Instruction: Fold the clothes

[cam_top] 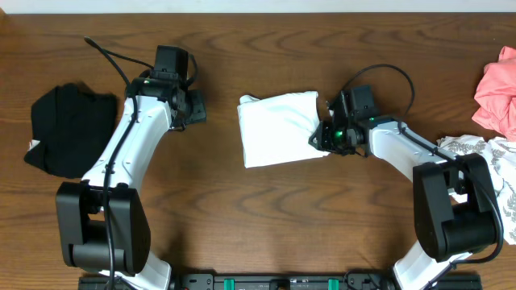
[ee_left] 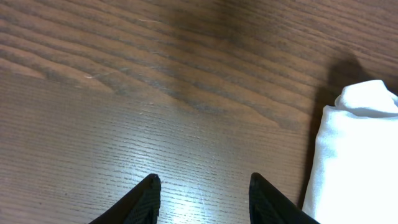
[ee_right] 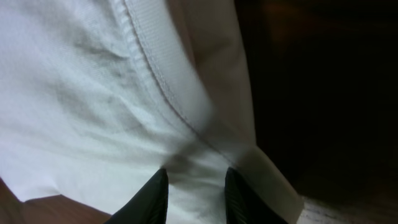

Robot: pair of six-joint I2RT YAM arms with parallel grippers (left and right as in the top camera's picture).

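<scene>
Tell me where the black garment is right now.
In the overhead view, the black garment lies bunched at far left, beside the left arm, apart from the white T-shirt.

This looks like a robotics lab bench rather than a home. A folded white cloth garment point(cam_top: 278, 129) lies on a bare dark brown wood-grain tabletop point(cam_top: 258, 209). To its left stands a white-and-black jointed robot arm point(cam_top: 133, 149) trailing a thin black cable point(cam_top: 109, 56), and to its right a second such arm point(cam_top: 399, 145). Below it, a black metal mounting rail point(cam_top: 266, 282) runs along the table edge.
</scene>
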